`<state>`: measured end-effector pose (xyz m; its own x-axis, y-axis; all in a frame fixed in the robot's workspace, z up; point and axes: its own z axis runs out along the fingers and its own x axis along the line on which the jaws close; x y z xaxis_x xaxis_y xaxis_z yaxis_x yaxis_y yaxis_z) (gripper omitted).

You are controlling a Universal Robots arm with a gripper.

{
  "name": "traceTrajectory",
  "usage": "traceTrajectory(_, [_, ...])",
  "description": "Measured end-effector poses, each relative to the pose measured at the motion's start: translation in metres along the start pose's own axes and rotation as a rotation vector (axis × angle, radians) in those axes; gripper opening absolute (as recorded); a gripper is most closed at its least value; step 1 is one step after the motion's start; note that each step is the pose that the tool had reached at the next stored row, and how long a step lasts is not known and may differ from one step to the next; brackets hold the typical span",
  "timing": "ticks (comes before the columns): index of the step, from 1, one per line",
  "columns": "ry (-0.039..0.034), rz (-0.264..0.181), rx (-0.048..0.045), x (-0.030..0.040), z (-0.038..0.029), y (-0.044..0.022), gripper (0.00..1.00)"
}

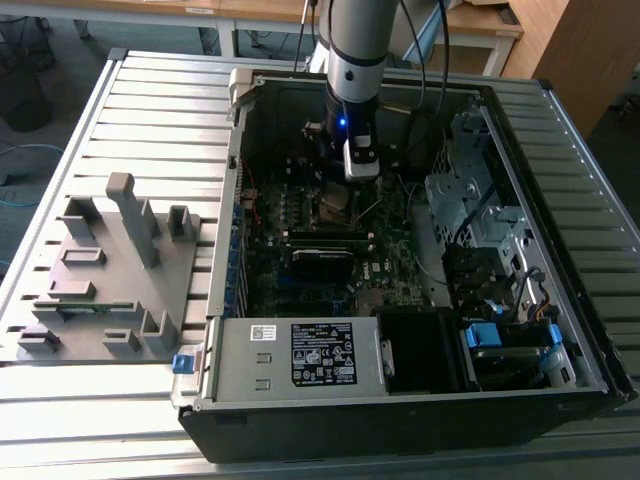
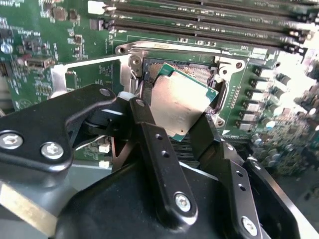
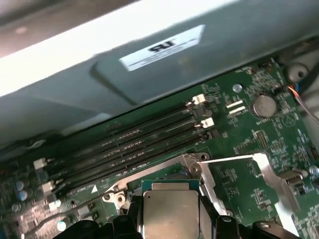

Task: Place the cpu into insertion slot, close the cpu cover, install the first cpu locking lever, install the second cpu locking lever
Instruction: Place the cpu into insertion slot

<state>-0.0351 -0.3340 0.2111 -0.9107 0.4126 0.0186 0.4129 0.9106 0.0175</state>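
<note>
In both wrist views my gripper is shut on the cpu, a grey-brown square chip with a green edge. The chip hangs tilted just over the insertion slot, whose pin field shows beyond it. Whether the chip touches the slot I cannot tell. The cpu cover, a thin silver frame, is swung open and stands at a slant above the board beside the slot. In the exterior view the gripper reaches down into the open computer case over the slot.
Long black memory slots run close beside the slot. The case wall rises behind them. A power supply and a drive cage crowd the case. A grey fixture stands on the table at the exterior view's left.
</note>
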Motion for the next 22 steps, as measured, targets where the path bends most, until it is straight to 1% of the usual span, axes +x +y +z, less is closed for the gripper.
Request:
traceTrajectory(4, [-0.0012,0.069,-0.0012,0.0000,0.0002,0.0000,0.54])
traceTrajectory(7, [-0.0018,0.103,-0.0020,0.0000,0.0004,0.0000,0.54])
traceTrajectory(15, [-0.0027,0.150,-0.0029,0.0000,0.0004,0.0000,0.54])
traceTrajectory(22, [-0.0028,0.155,-0.0030,0.0000,0.0004,0.0000,0.54])
